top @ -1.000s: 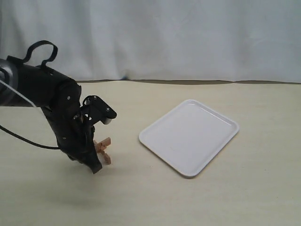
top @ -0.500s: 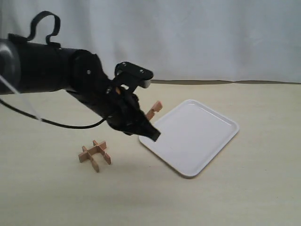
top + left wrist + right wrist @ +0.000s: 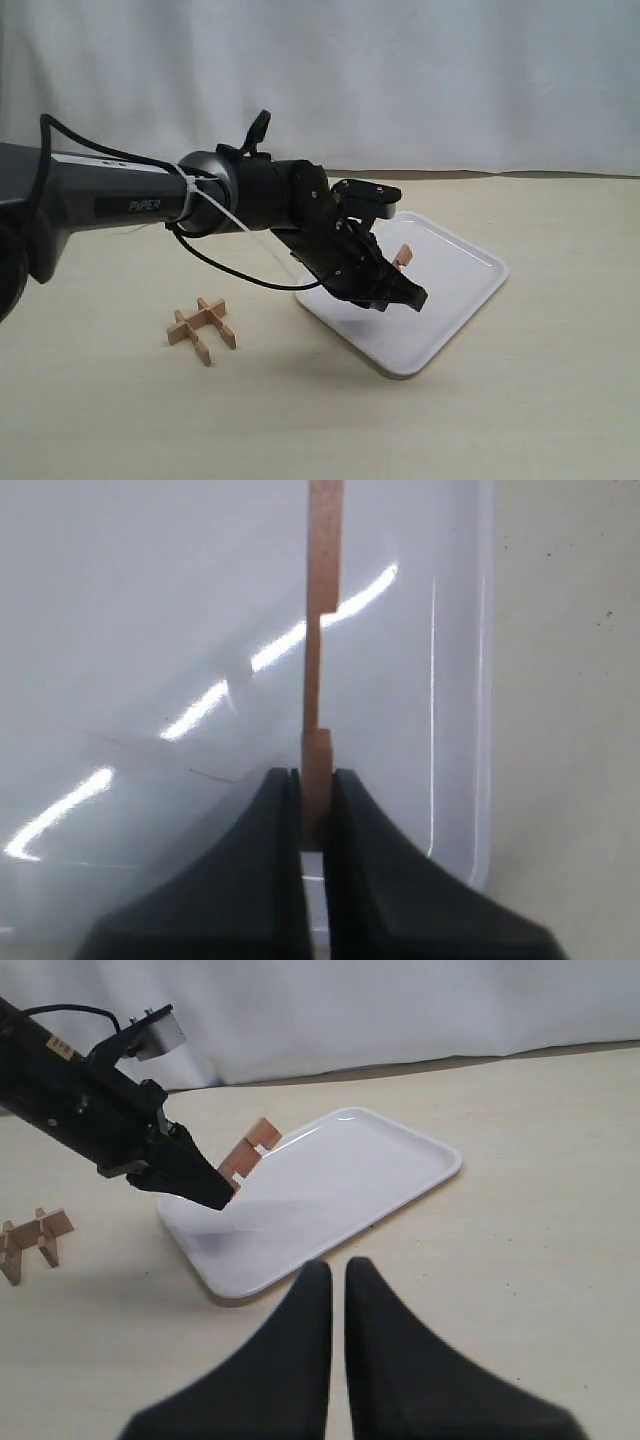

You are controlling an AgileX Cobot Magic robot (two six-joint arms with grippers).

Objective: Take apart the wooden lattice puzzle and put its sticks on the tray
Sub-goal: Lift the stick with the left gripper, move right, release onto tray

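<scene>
Left gripper (image 3: 410, 297) is pinching a flat light-brown notched wooden stick (image 3: 318, 630) above the white rectangular plastic tray (image 3: 455, 275), likely for drop-off.

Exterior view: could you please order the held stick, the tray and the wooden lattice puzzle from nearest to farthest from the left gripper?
1. Stick, clamped in the left gripper.
2. Tray, just beneath it.
3. Wooden lattice puzzle, far off to the view's left.

It looks like a robot lab bench: a plain beige table (image 3: 540, 420), a white curtain (image 3: 420, 80) hung as a backdrop along its far edge, a black arm (image 3: 110, 200) with a loose cable (image 3: 222, 271).
</scene>
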